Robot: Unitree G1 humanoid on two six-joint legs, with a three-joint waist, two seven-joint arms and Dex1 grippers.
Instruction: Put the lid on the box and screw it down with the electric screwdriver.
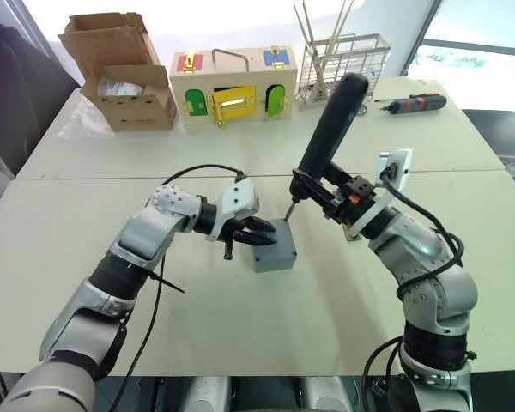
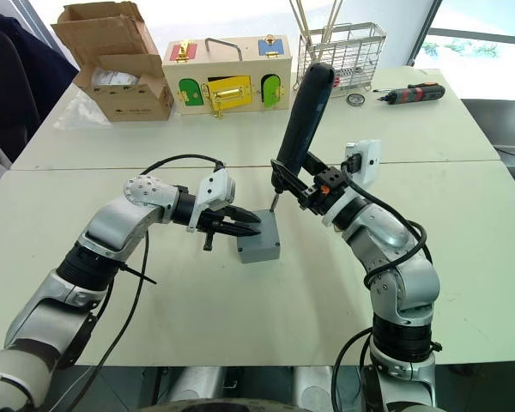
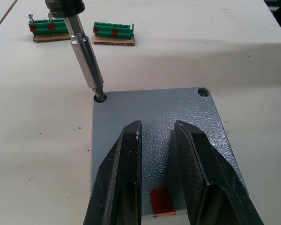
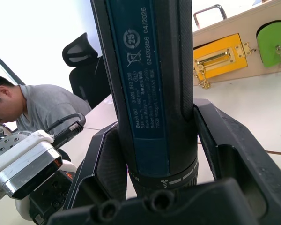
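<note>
The left gripper [image 3: 157, 136] is being held over the lid [image 3: 131, 110], fingers slightly parted, nothing clasped. The lid is being carried on the box [image 1: 275, 246], mid-tabletop [image 1: 69, 223]. The electric screwdriver [image 1: 329, 137] is being clamped by the right gripper [image 1: 322, 190], bit seated in the lid's corner hole.

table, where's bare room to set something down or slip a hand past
Free: the near table between the arms, in front of the box, and the strip between the box and the wooden box. Crowded: around the box, where the left pincer presses the lid and the right pincer holds the electric screwdriver; also the far edge.
</note>
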